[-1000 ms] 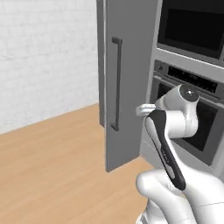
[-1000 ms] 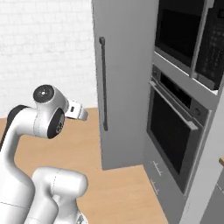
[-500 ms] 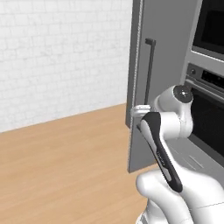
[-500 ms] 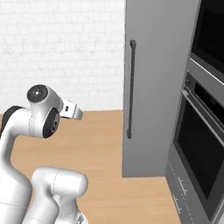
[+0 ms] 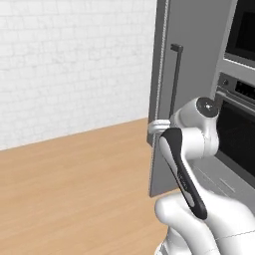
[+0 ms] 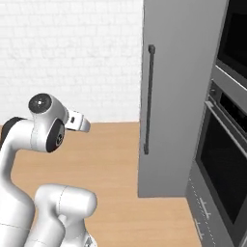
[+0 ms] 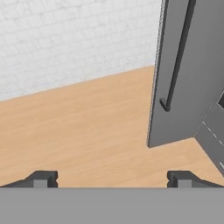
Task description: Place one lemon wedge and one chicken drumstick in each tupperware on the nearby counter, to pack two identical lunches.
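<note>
No lemon wedge, chicken drumstick, tupperware or counter is in view. My gripper is open, its two dark fingertips far apart with nothing between them. It looks out over bare wooden floor toward a white brick wall. In both base views the arm is folded up close over the base, with the hand held at about the height of the cabinet handle's lower end.
A tall grey cabinet front with a dark vertical handle stands to the right, also seen in the left base view. Built-in ovens sit further right. Wooden floor stretches left to the wall.
The whole picture has shifted: the camera has turned, so the cabinet and ovens sit further right and more wall and floor show. The arm keeps its pose and the gripper stays open.
</note>
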{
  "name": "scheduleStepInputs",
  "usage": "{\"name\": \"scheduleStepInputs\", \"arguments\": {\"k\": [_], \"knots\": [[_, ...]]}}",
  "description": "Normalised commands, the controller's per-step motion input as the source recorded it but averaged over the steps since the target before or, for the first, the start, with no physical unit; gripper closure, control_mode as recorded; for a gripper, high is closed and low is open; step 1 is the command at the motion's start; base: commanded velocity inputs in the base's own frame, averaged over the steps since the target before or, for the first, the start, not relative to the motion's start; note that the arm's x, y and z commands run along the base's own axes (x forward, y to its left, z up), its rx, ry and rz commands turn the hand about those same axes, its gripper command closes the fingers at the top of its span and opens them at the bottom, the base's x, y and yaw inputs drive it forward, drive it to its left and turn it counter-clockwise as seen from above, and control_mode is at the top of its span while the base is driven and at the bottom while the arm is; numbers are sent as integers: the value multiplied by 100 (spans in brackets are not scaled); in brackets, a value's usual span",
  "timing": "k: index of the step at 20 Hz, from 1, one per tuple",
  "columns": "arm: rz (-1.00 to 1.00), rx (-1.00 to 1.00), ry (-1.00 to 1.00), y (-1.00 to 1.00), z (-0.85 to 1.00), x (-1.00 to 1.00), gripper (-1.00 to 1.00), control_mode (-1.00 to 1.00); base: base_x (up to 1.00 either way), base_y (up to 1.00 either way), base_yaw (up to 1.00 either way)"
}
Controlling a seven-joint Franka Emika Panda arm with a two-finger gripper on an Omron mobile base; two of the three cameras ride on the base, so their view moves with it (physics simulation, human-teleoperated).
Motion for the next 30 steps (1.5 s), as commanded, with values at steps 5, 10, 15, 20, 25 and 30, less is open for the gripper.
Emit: {"name": "scheduleStepInputs", "arguments": {"k": [5,10,15,20,25,30], "knots": [[0,0,0,0,0,0,-100,100,68,-37,38],[0,0,0,0,0,0,-100,100,-30,-36,66],[0,0,0,0,0,0,-100,100,74,-3,50],[0,0,0,0,0,0,-100,100,100,-9,5],[0,0,0,0,0,0,-100,100,100,-2,0],[0,0,0,0,0,0,-100,100,100,0,0]]}}
